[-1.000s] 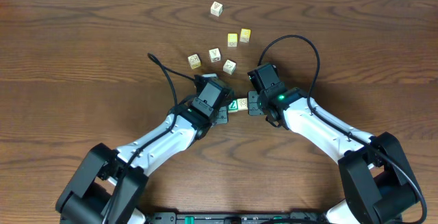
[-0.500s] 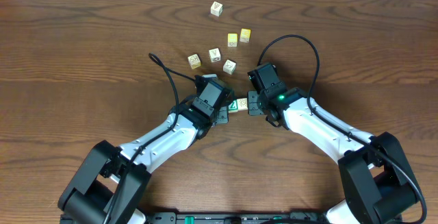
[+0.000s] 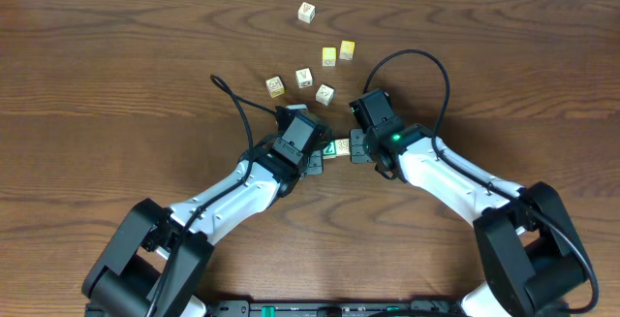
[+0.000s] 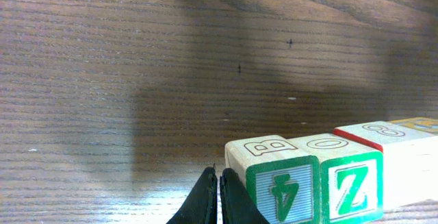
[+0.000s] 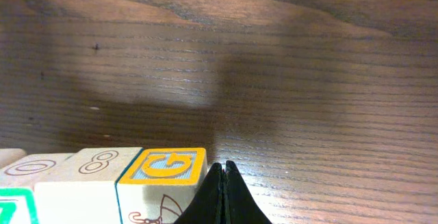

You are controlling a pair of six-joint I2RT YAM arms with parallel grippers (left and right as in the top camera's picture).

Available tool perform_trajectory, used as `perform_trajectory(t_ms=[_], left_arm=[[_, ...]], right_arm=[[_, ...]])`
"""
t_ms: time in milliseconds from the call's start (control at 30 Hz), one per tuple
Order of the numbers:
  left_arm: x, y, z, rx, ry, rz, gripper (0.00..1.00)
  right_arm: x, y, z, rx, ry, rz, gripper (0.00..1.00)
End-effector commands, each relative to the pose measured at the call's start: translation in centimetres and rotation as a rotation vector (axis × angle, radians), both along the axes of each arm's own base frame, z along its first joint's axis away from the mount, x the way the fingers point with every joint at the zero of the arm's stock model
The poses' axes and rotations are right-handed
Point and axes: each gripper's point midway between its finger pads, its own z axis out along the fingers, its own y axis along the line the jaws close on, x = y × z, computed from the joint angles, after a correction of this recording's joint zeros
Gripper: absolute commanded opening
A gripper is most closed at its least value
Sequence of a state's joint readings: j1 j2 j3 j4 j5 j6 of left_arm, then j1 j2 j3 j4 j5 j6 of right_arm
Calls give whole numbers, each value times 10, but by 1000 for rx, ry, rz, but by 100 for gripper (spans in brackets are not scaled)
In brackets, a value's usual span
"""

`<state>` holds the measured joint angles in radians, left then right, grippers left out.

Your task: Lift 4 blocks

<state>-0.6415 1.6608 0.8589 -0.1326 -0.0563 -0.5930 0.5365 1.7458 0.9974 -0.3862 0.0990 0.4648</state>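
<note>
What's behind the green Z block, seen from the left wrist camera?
A white block with a red top edge sits flush against the Z block, then a sliver of a yellow-topped block. Their far faces and undersides are hidden.

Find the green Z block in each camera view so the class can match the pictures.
Overhead: the Z block lies near the picture centre.
Left wrist: bottom right, second in the row.
Right wrist: bottom-left corner, mostly cut off.
Shared landmark: the white block beside it, an 8 on top.
</note>
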Motion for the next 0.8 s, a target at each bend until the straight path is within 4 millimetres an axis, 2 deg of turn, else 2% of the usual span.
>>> perform_trajectory(t_ms=[0, 467, 767], left_arm=[[-26, -94, 46, -287, 14, -285, 7], [-24, -91, 43, -267, 7, -269, 8], [-26, -94, 18, -258, 62, -264, 7]], right_arm=[[-42, 97, 19, 346, 133, 252, 1], [-41, 96, 19, 340, 125, 256, 1], [-40, 96, 19, 334, 120, 260, 1]])
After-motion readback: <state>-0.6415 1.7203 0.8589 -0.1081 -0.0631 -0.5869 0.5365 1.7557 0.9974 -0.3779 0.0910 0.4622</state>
